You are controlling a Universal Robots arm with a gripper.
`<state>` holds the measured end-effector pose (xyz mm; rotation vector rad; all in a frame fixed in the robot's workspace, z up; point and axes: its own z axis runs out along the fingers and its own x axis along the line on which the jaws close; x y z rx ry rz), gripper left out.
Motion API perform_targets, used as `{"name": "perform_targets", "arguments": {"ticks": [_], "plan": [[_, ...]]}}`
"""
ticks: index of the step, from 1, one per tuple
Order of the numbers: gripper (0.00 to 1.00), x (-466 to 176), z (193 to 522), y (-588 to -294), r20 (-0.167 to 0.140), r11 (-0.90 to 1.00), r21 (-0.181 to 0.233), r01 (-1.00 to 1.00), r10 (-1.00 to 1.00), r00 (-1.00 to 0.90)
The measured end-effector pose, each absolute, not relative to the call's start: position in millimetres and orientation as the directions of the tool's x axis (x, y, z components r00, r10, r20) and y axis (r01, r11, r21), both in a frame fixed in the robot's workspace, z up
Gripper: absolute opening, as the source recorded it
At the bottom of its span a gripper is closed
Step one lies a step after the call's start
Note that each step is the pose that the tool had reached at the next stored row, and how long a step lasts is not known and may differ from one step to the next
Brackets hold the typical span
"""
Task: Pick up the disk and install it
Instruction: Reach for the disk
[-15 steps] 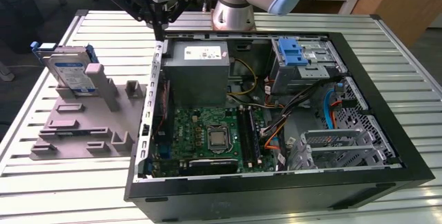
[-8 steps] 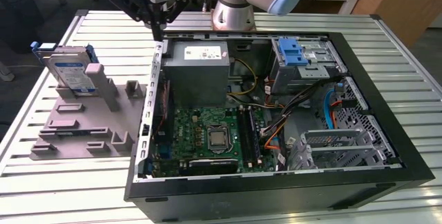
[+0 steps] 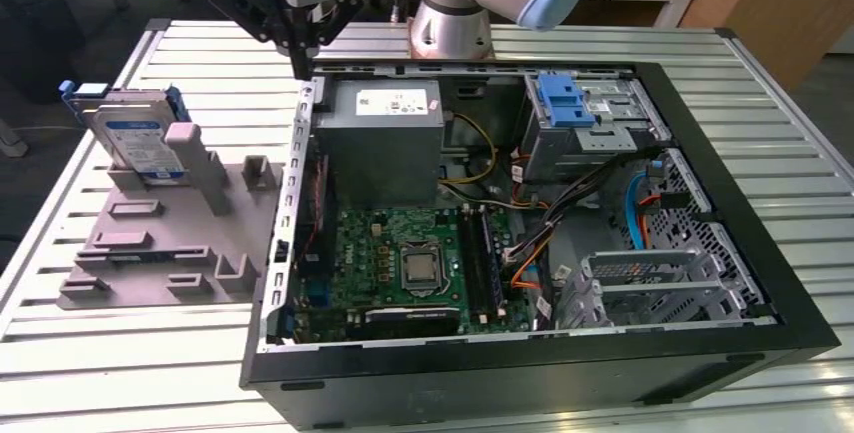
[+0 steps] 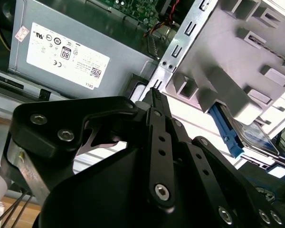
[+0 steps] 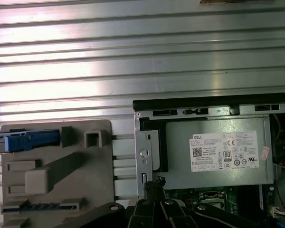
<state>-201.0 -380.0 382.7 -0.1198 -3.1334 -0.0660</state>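
Above case (image 3: 534, 385) corner, pincer (image 3: 308, 61) seemingly closed, disk (image 3: 142, 145) upright in holder (image 3: 167, 248)

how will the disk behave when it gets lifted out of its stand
Probably stiff: the disk is a flat silver slab in a blue frame. It stands on edge in the grey stand, so a sideways push might tip it.

Bright, glare on slatted table (image 5: 133, 42), computer case (image 3: 534, 378) interior dim
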Motion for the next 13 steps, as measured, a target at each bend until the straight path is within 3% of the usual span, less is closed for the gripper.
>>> {"name": "perform_targets", "arguments": {"ticks": [13], "plan": [[0.11, -204.0, 381.2, -379.8, 0.019, 0.996, 0.041, 0.077, 0.076, -0.997]]}}
